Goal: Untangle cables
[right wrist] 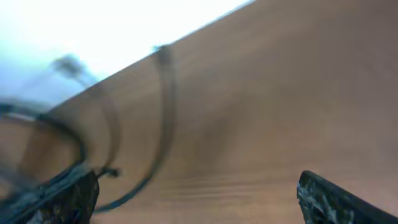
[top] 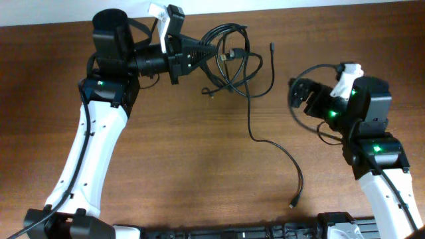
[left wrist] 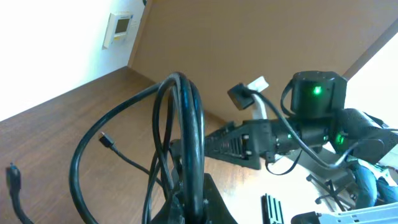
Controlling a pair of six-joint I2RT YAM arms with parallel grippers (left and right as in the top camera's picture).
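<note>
A tangle of thin black cables hangs in loops from my left gripper, above the back middle of the wooden table. One long cable trails from it toward the front and ends in a small plug. My left gripper is shut on a bundle of loops at the tangle's left side; in the left wrist view the cables rise out of the jaws. My right gripper is open and empty, to the right of the tangle. In the right wrist view its jaws stand wide apart over bare wood, with blurred cables beyond.
The table's back edge meets a white wall. A thicker black wire loops over my right arm's wrist. My right arm shows in the left wrist view, beyond the held loops.
</note>
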